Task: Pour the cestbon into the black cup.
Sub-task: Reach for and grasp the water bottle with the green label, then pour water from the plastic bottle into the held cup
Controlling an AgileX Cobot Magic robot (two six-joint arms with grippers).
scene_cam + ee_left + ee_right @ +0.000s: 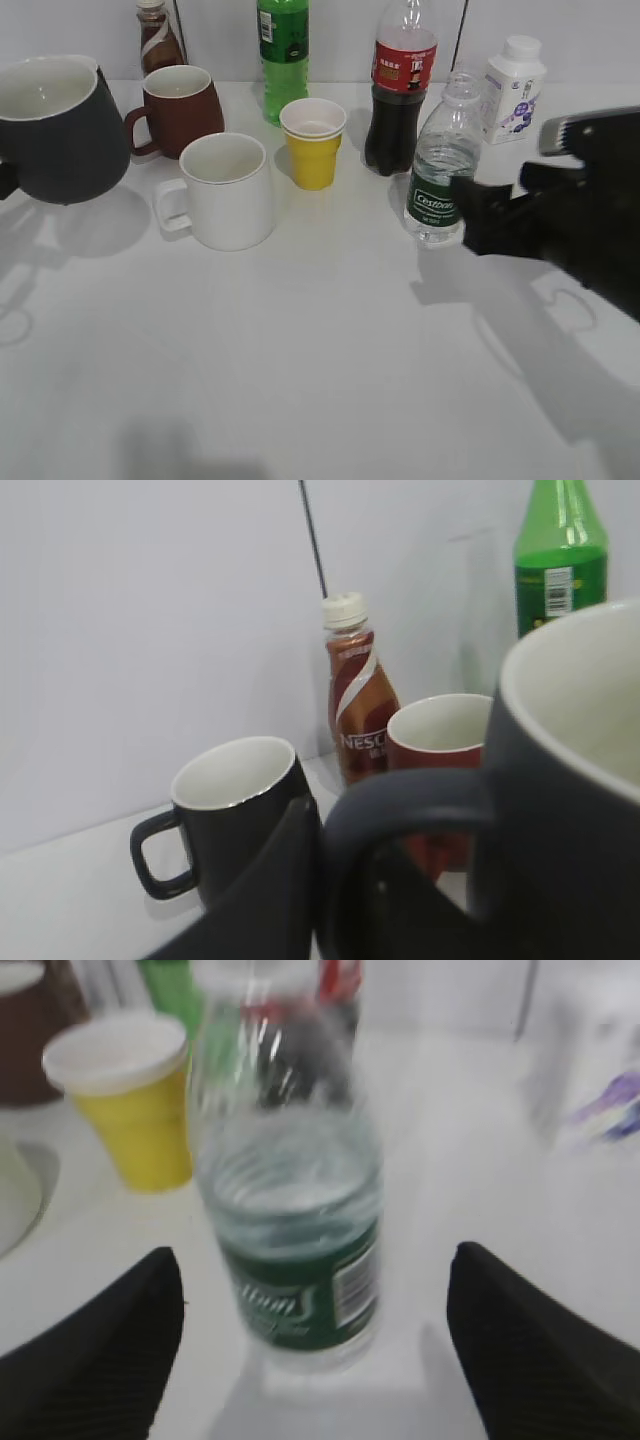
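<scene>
On white table [300, 380], cestbon [438, 170] between spread right gripper [315, 1330] fingers.

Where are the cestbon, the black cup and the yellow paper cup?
cestbon [437, 195]: exterior view, on its green label.
black cup [62, 140]: exterior view, on its dark outer wall.
yellow paper cup [313, 155]: exterior view, on its yellow side below the white rim.

Right gripper [310, 1350] is sitting wide open, fingers [95, 1350] splayed at 9 and 3 o'clock. Left gripper [330, 880] is gripping a handle.
</scene>
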